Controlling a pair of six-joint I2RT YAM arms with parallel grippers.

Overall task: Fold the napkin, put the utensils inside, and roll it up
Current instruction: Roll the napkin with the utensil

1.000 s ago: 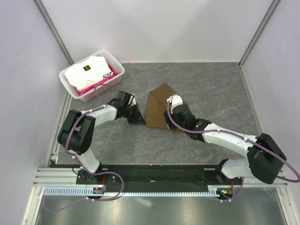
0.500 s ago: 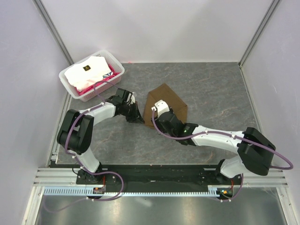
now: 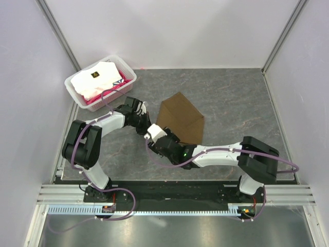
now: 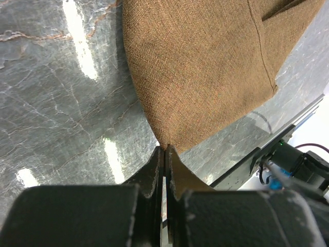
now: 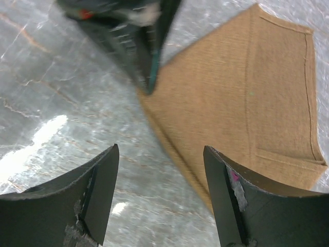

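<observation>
The brown napkin (image 3: 181,117) lies folded into a pointed shape on the grey table. Its near-left corner (image 4: 165,144) runs straight into the tips of my left gripper (image 4: 165,150), which is shut and pinches that corner. From above, the left gripper (image 3: 148,124) sits at the cloth's left edge. My right gripper (image 5: 160,148) hovers open and empty just off the napkin's near-left edge, facing the left gripper's tip (image 5: 149,88). In the top view the right gripper (image 3: 153,136) is right beside the left one. The utensils are out of view.
A white basket (image 3: 129,77) holding white and pink folded cloths stands at the back left. Walls close in the table on the left, back and right. The right arm (image 3: 216,153) stretches low across the front of the table.
The right arm has swung left off the napkin to its near-left corner, and its jaws have widened. More of the cloth now shows. The left gripper has hardly moved.
</observation>
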